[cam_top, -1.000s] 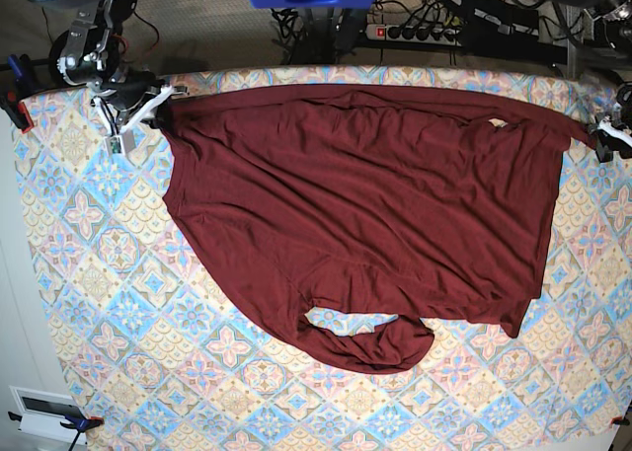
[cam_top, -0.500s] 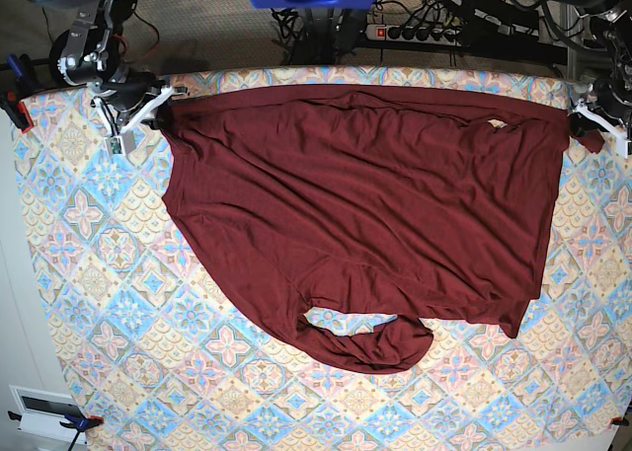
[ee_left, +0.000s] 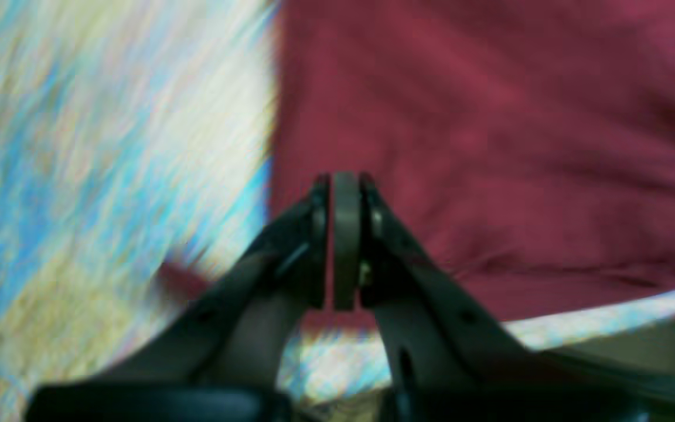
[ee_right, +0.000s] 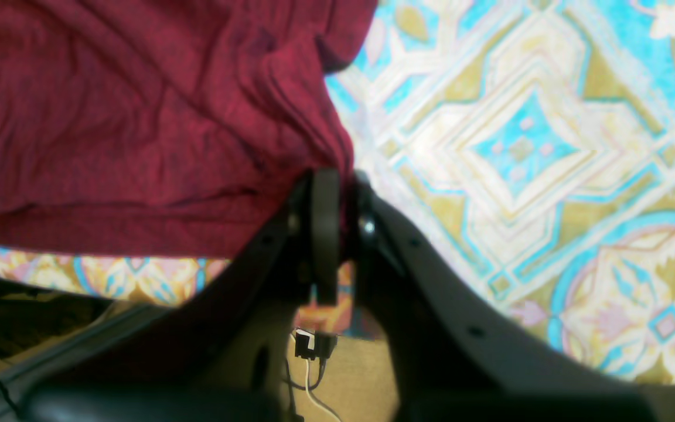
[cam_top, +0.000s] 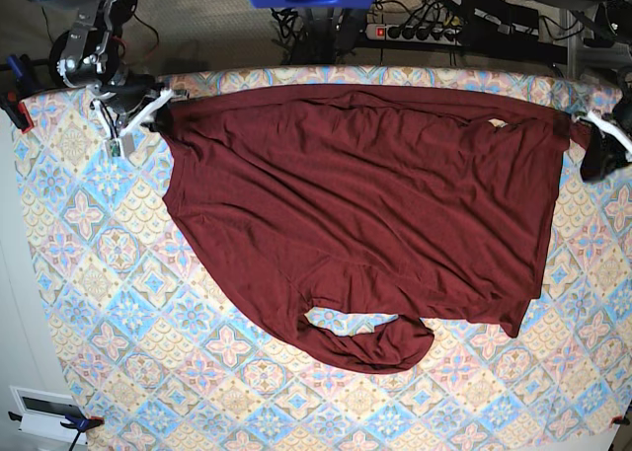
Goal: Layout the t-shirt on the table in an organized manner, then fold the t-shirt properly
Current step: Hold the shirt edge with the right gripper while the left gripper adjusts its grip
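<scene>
we are at the layout step: the plain dark maroon knit t-shirt (cam_top: 365,214) lies rumpled on the pastel diamond-tiled bench (cam_top: 99,273), right hand (ee_right: 337,234) clamped on its corner, left hand (ee_left: 346,240) pressed together empty, so next we regrasp and stretch it flat.

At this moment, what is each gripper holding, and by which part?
The right gripper pinches the t-shirt at a bunched corner of its edge near the table's far side. The left gripper is shut with nothing visibly between its pads.
</scene>
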Action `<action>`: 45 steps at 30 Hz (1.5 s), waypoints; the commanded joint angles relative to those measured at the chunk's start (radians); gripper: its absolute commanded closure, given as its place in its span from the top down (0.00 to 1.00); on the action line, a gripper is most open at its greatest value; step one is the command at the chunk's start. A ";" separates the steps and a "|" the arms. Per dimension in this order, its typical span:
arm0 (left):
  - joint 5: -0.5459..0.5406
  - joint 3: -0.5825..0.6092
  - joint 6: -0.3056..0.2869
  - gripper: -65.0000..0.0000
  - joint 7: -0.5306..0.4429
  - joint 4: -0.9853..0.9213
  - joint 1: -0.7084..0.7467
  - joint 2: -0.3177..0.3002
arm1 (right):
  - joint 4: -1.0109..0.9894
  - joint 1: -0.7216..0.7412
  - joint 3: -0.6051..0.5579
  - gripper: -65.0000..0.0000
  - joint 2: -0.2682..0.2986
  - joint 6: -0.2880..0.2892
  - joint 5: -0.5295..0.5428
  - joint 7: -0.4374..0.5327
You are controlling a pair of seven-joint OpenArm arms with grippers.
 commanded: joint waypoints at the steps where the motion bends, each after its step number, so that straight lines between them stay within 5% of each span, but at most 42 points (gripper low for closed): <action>1: -0.027 -0.040 0.008 0.00 0.013 0.028 0.001 -0.022 | 0.018 0.014 0.006 0.00 0.013 0.004 0.014 0.026; 5: -0.069 -0.067 0.017 0.00 0.048 0.040 -0.046 -0.023 | 0.018 0.014 0.006 0.00 0.013 0.004 0.015 0.028; 10: 0.238 -0.061 0.017 0.03 0.044 -0.146 -0.184 -0.002 | 0.018 0.014 0.007 0.00 0.013 0.004 0.015 0.031; 15: 0.456 -0.023 0.017 0.29 0.041 -0.437 -0.341 -0.015 | 0.018 0.014 0.006 0.00 0.013 0.004 0.015 0.031; 18: 0.488 0.002 0.017 0.47 -0.007 -0.565 -0.381 -0.020 | 0.018 0.014 0.006 0.00 0.013 0.004 0.015 0.029; 21: 0.493 0.052 0.017 0.54 -0.050 -0.606 -0.381 -0.015 | 0.021 0.014 0.006 0.00 0.013 0.004 0.015 0.028; 28: 0.499 0.074 0.017 0.55 -0.076 -0.660 -0.381 0.032 | 0.022 0.009 0.006 0.00 0.013 0.004 0.015 0.031; 41: 0.672 0.131 0.017 0.55 -0.191 -0.779 -0.388 0.067 | 0.024 0.009 0.006 0.00 0.013 0.004 0.015 0.031; 45: 0.669 0.192 0.017 0.46 -0.248 -0.816 -0.381 0.066 | 0.025 0.007 0.012 0.00 0.013 0.004 0.015 0.031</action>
